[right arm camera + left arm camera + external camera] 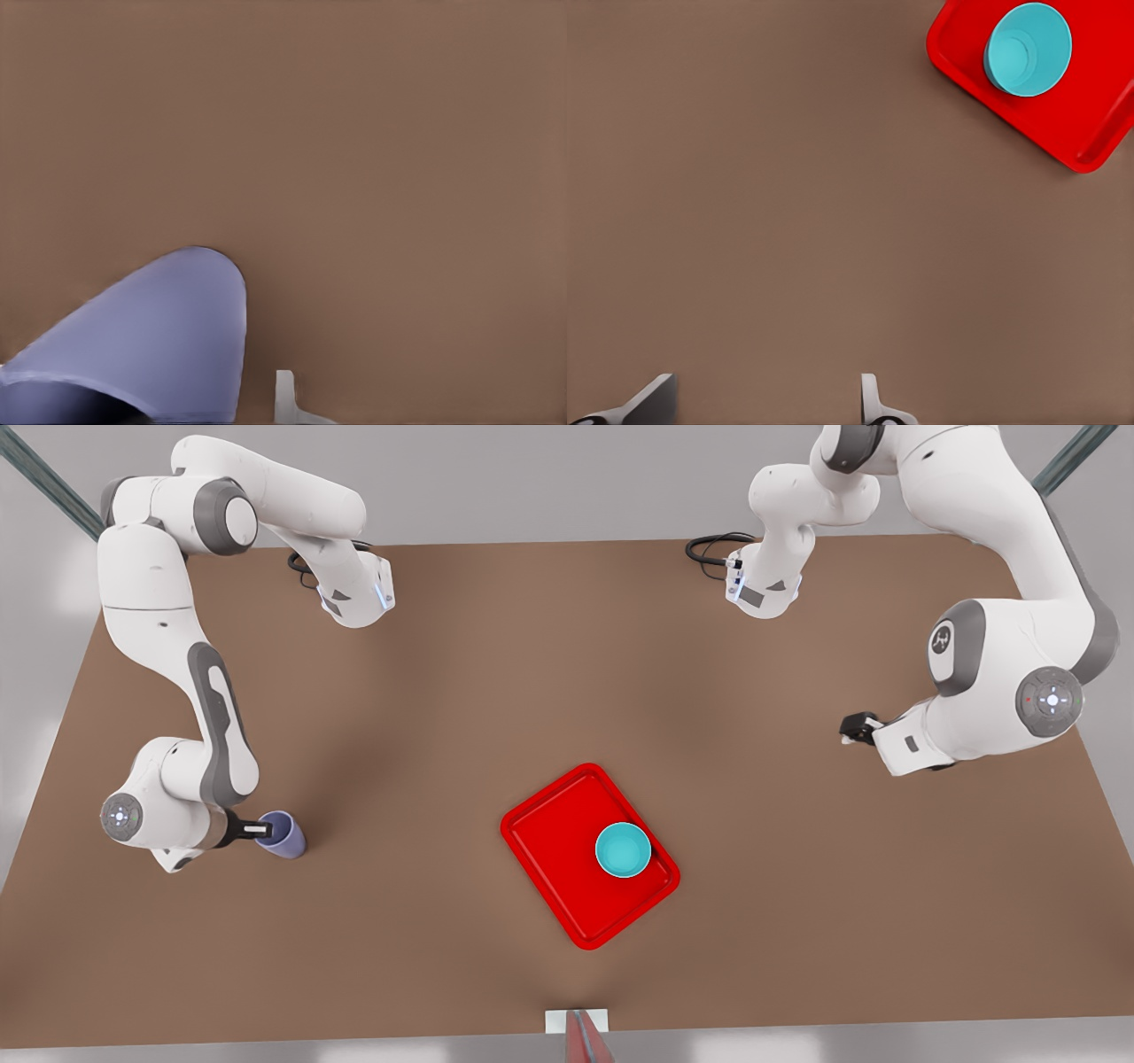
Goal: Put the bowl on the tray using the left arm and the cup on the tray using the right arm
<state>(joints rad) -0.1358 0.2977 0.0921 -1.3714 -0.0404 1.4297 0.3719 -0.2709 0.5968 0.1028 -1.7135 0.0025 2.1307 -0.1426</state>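
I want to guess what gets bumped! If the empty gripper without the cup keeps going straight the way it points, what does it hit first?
Probably nothing soon. The left gripper, open, points across bare table. The tray with the bowl lies off to one side, though depth is hard to judge.

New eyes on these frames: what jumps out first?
The bright red tray near the table's middle, with the teal bowl sitting on it toward the front view's right edge. Next, the lavender cup at the front view's left, tilted, with the right end effector at its rim. The left end effector hangs open, apart from everything, at the front view's right.
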